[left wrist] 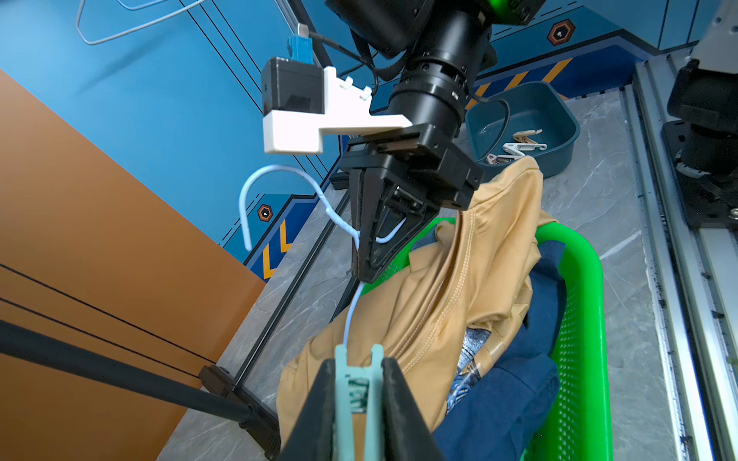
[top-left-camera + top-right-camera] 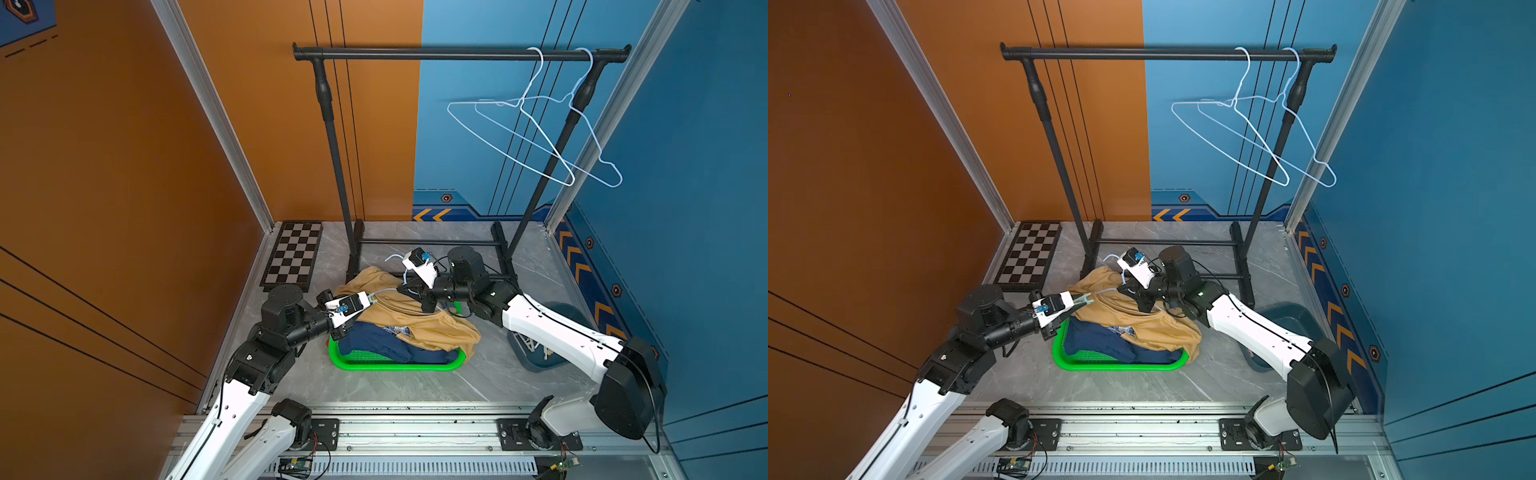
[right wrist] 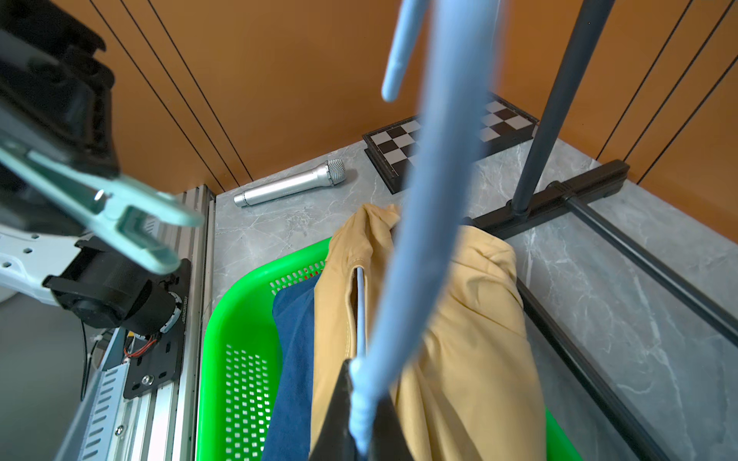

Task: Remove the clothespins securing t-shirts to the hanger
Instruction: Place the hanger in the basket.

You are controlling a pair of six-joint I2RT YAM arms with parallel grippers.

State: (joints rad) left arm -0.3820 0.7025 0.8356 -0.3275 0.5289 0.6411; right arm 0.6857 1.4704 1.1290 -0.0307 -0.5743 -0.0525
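Note:
A mustard-yellow t-shirt (image 2: 419, 322) lies heaped over a dark navy t-shirt (image 2: 380, 340) in a green basket (image 2: 395, 366). A pale blue wire hanger (image 1: 279, 172) is still threaded through the yellow shirt. My right gripper (image 1: 365, 269) is shut on the hanger's neck and holds it up above the basket (image 3: 239, 359). My left gripper (image 1: 358, 365) is shut on a pale green clothespin (image 1: 359, 393) at the shirt's left end. In the right wrist view that clothespin (image 3: 120, 211) has its mouth spread in the air, clear of the cloth.
A dark blue bin (image 1: 559, 119) with several loose clothespins (image 1: 519, 143) sits beside the basket, under the right arm. The black garment rack (image 2: 457, 54) carries two bare hangers (image 2: 540, 137). A chessboard (image 2: 293, 255) and a silver microphone (image 3: 291, 181) lie by the orange wall.

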